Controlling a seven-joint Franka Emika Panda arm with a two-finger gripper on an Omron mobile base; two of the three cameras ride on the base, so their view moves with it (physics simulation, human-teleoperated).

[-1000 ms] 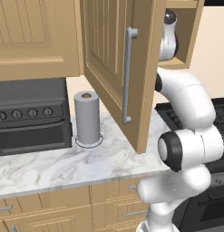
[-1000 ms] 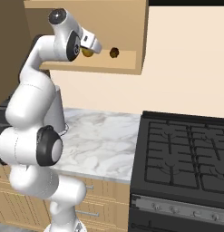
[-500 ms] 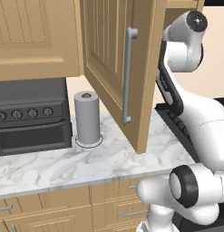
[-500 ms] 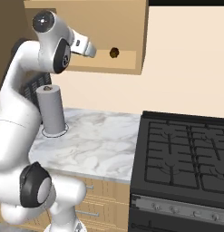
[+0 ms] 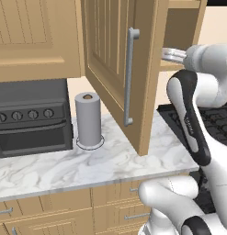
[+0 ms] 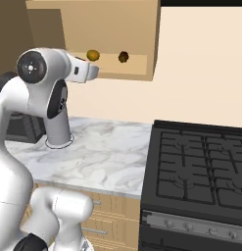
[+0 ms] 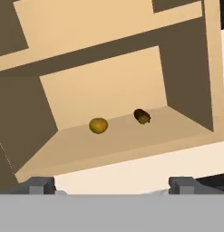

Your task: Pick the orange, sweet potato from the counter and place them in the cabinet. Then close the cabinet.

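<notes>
1. Gripper [image 7: 111, 185] is spread wide with nothing in it, facing the open light-wood wall cabinet [image 7: 186, 68].
2. Round orange fruit [image 7: 98, 125] and dark brown sweet potato [image 7: 142, 116] both sit on the cabinet shelf, near each other, not touching; the marbled white-and-grey tabletop [image 5: 87, 163] carries just the grey paper-towel roll [image 5: 88, 119].
3. Likely step: closing up. Swing round to the open beadboard door [image 5: 117, 59], get behind its outer face near the long grey bar handle [image 5: 129, 75].
4. Push steadily and keep your elbow clear of the door edge.
</notes>
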